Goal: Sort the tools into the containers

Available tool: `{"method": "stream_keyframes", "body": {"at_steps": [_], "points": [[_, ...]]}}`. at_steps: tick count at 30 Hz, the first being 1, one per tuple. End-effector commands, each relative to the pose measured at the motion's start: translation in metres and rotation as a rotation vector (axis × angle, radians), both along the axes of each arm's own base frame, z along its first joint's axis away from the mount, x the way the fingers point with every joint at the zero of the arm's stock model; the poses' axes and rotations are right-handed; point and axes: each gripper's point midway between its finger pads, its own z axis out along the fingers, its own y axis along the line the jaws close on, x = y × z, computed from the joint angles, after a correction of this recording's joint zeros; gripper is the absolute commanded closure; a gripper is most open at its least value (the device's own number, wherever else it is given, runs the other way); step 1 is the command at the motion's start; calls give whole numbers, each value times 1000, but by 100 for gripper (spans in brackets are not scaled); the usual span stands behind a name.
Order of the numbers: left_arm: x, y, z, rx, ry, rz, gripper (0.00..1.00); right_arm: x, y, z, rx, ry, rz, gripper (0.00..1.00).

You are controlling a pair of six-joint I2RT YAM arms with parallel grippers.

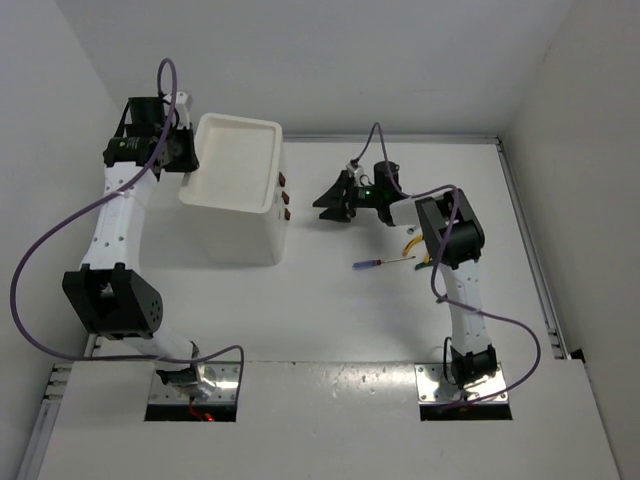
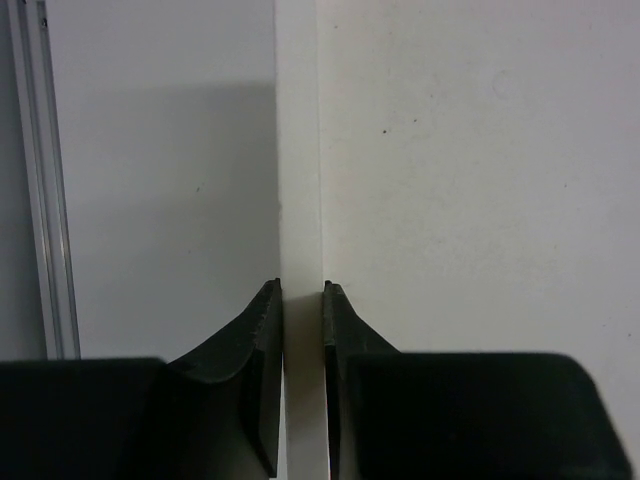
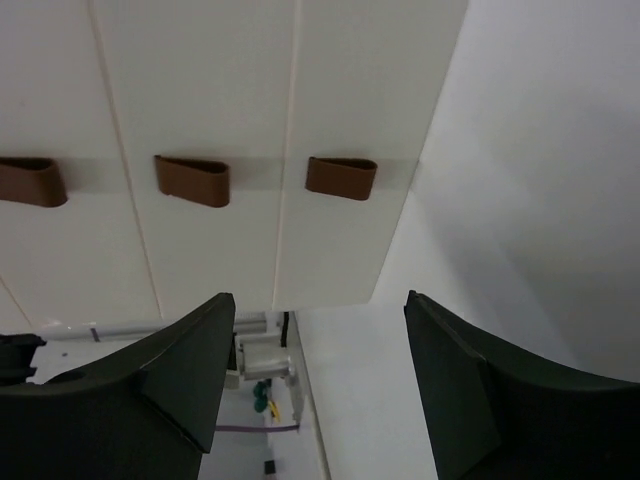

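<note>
The white cabinet [image 1: 238, 205] stands at the back left, its shallow tray top [image 1: 237, 160] facing up. My left gripper [image 1: 187, 158] is shut on the tray's left rim [image 2: 298, 150], and the thin white wall sits between the fingers [image 2: 268, 340]. To the cabinet's right, my right gripper [image 1: 330, 203] is open with nothing in it, a short way from the drawer fronts. Three red-brown drawer handles [image 3: 341, 177] show ahead of it. A thin screwdriver [image 1: 384, 263] lies on the table by the right arm. Yellow pliers handles [image 1: 411, 246] peek out from under that arm.
White walls close in the table on the left, back and right. A metal rail [image 1: 530, 250] runs along the right edge. Purple cables [image 1: 60, 230] loop off both arms. The arm bases [image 1: 465, 375] sit at the near edge.
</note>
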Motion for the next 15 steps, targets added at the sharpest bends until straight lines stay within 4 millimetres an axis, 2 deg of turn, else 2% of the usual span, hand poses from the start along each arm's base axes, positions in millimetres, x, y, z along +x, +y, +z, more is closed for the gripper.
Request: {"method": "stream_keyframes", "body": {"at_steps": [1,3,9,10,12,13,15], "points": [[6,-7,-1,-24,-11,-12,100,5,14,15,98,-21,17,31],[5,-7,-6,-24,1,-12,100,3,19,2,111,34,17,31],[2,-14,-12,-58,10,-35,100,11,33,-1,177,49,-5,33],[1,-18,-16,-58,20,-44,100,7,38,-1,180,62,5,33],[1,-19,-10,-64,1,-38,100,10,45,1,185,60,-3,33],[0,-21,-9,-76,-8,-40,100,8,50,-4,181,70,-6,33],[1,-21,-11,-77,-6,-40,100,6,55,-5,180,103,-12,33]]}}
